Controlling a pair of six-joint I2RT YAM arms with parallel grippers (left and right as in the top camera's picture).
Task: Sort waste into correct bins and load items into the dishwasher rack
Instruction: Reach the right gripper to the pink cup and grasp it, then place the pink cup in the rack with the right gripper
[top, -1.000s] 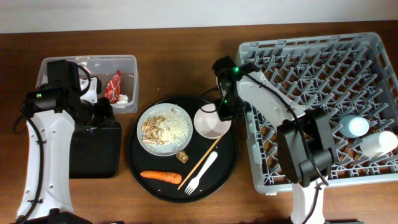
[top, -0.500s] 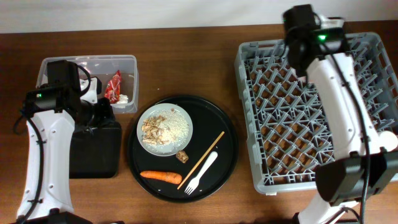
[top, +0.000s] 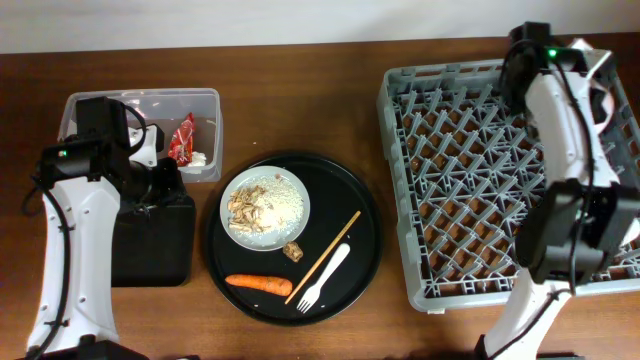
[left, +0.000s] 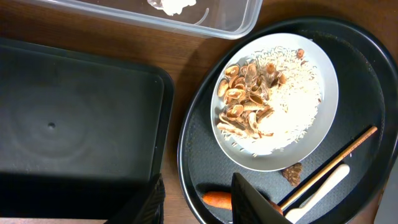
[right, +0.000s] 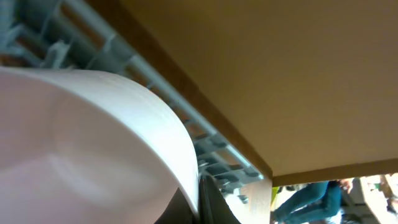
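My right gripper (right: 199, 186) is shut on the rim of the pale cream-pink bowl (right: 93, 143). It holds the bowl (top: 603, 103) over the back right corner of the grey dishwasher rack (top: 480, 180). My left gripper (left: 199, 205) hangs open and empty between the shallow black tray bin (left: 74, 124) and the round tray. The white plate (top: 265, 208) carries rice and food scraps. Beside it lie the carrot (top: 258, 284), a brown lump (top: 293, 251), the chopstick (top: 325, 257) and the white fork (top: 325, 279). The clear tub (top: 140, 105) holds the red wrapper (top: 182, 137) and the tissue (top: 200, 158).
The large round black tray (top: 360, 200) sits between the bins and the rack. The rack (right: 93, 50) ends at the table's right edge. Beyond that edge a person (right: 311, 199) shows in the right wrist view.
The right arm lifted the bowl off the round tray and swung it across the rack to the back right corner. The left arm stayed put.
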